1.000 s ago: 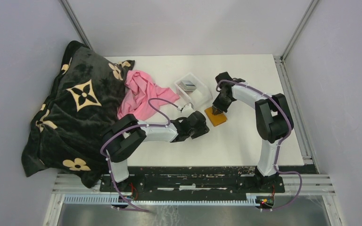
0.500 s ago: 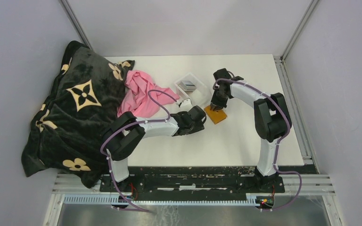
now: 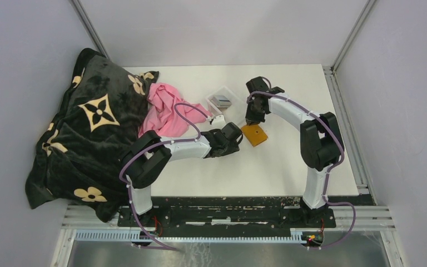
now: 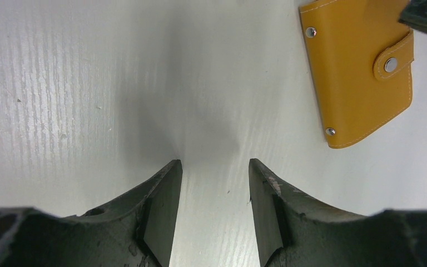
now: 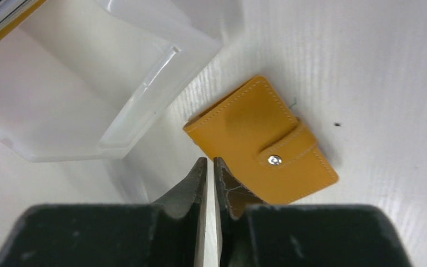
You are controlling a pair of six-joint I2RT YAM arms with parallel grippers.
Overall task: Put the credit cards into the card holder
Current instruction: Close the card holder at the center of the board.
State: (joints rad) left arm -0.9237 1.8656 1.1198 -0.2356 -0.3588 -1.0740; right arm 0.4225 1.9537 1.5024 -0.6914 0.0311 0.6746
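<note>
The card holder (image 3: 254, 135) is a closed orange wallet with a snap strap, lying flat on the white table. It also shows in the left wrist view (image 4: 356, 72) and the right wrist view (image 5: 256, 133). The credit cards (image 3: 221, 100) lie as a small grey stack in a clear tray (image 3: 232, 111). My right gripper (image 3: 251, 121) hovers just behind the wallet's far-left edge. In its own view (image 5: 210, 159) the jaws are shut to a thin slit with nothing between them. My left gripper (image 3: 236, 133) sits to the wallet's left. It is open (image 4: 215, 162) over bare table.
The clear tray's rim (image 5: 139, 108) lies close to the wallet's far-left corner. A pink cloth (image 3: 167, 108) and a large black blanket with cream flowers (image 3: 83, 128) cover the table's left side.
My right gripper has drawn back from the wallet toward the tray, and its jaws opened briefly and shut again. The left gripper has edged slightly farther from the bases. The wallet stays flat.
</note>
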